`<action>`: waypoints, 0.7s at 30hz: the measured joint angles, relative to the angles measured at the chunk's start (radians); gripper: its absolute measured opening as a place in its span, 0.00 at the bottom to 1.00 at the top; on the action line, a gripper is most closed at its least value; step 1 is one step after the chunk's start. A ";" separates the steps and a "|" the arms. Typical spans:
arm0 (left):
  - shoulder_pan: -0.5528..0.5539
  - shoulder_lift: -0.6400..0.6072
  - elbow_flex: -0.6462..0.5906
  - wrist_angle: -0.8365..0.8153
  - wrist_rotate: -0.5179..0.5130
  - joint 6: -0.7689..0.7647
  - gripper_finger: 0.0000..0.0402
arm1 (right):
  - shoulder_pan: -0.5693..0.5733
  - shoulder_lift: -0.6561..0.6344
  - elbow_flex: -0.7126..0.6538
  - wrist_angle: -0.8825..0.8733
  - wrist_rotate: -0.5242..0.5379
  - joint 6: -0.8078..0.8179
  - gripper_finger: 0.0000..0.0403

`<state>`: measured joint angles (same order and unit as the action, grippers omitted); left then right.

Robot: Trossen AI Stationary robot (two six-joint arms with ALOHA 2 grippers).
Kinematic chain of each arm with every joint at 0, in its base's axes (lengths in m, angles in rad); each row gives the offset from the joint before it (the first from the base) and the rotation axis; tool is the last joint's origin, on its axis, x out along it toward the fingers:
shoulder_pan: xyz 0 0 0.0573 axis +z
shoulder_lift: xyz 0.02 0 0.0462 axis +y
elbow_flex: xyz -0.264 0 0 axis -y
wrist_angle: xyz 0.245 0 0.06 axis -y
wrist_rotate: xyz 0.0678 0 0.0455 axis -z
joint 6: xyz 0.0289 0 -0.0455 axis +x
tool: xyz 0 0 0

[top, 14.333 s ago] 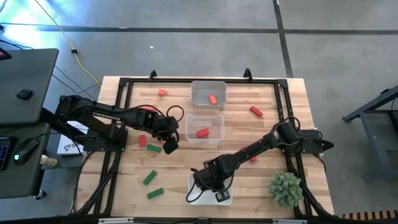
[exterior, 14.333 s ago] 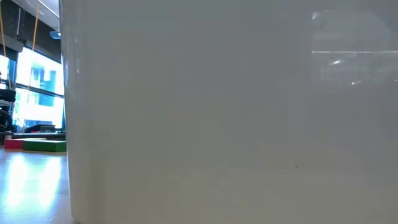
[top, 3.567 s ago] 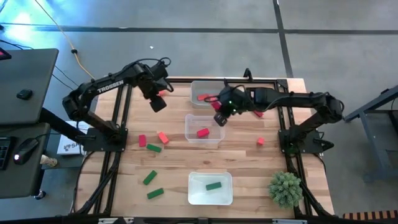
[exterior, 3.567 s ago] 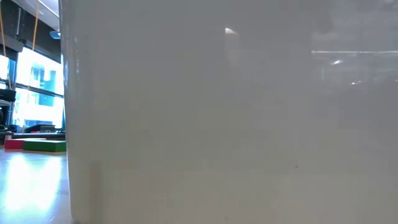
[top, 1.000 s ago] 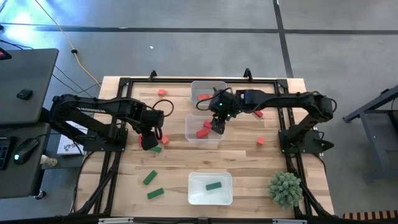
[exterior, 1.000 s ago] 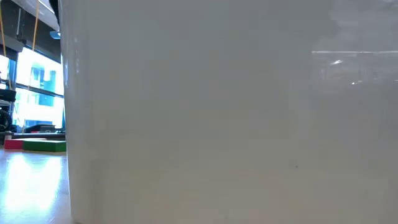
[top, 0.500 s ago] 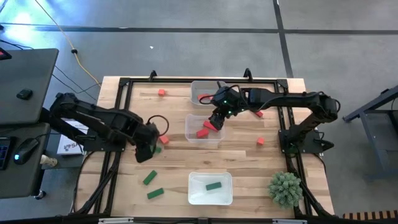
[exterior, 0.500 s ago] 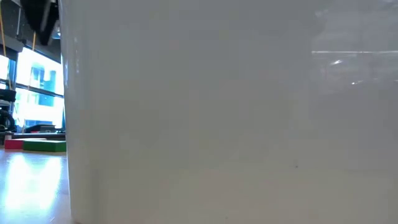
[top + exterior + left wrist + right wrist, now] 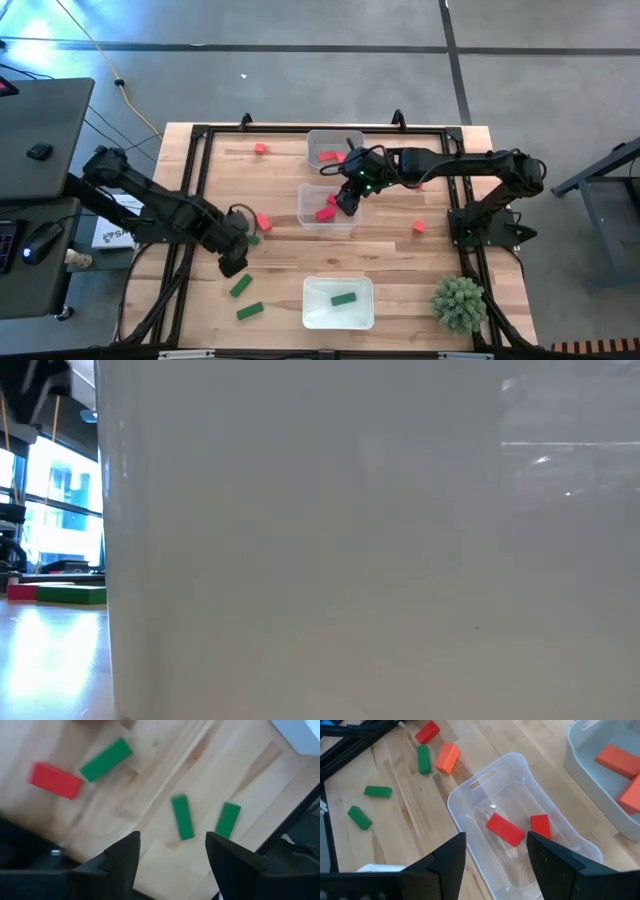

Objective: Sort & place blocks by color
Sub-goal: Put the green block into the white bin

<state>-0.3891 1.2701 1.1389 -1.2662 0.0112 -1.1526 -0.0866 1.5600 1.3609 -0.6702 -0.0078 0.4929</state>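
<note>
My left gripper (image 9: 232, 262) (image 9: 172, 857) hangs open over bare wood at the left, holding nothing. Just beyond it lie two green blocks (image 9: 182, 816) (image 9: 227, 820), flat on the table. A green block (image 9: 106, 759), a red block (image 9: 55, 780) and an orange block (image 9: 263, 222) lie farther off. My right gripper (image 9: 347, 200) (image 9: 495, 865) stands open above the middle clear tray (image 9: 470, 795), where two red blocks (image 9: 505, 830) (image 9: 540, 826) lie on the floor. The far tray (image 9: 350, 137) holds orange blocks (image 9: 617, 760). The near tray (image 9: 312, 312) holds one green block (image 9: 343, 298).
Loose red blocks lie at the far left (image 9: 260, 148) and on the right (image 9: 418, 227). A spiky green plant ball (image 9: 460, 303) sits at the near right corner. The near tray's white wall (image 9: 350, 560) fills most of the low view.
My left gripper has moved toward the table's near edge, away from the red, orange and green blocks and toward the two green blocks near the front.
</note>
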 joint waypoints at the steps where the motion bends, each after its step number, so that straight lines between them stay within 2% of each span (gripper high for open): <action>1: -0.016 0.000 -0.020 0.026 0.000 -0.024 0.53 | 0.005 0.000 0.000 -0.001 0.000 0.000 0.49; 11: -0.122 0.002 -0.235 0.284 -0.001 -0.328 0.53 | 0.024 0.000 0.000 -0.009 -0.012 -0.032 0.49; 17: -0.160 0.036 -0.315 0.416 -0.014 -0.416 0.53 | 0.024 0.000 0.000 -0.014 -0.019 -0.048 0.49; 21: -0.181 0.117 -0.322 0.460 -0.032 -0.426 0.53 | 0.022 0.001 0.000 -0.023 -0.019 -0.056 0.49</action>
<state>-0.5704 1.3874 0.8169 -0.8060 -0.0207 -1.5791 -0.0650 1.5608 1.3606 -0.6935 -0.0268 0.4366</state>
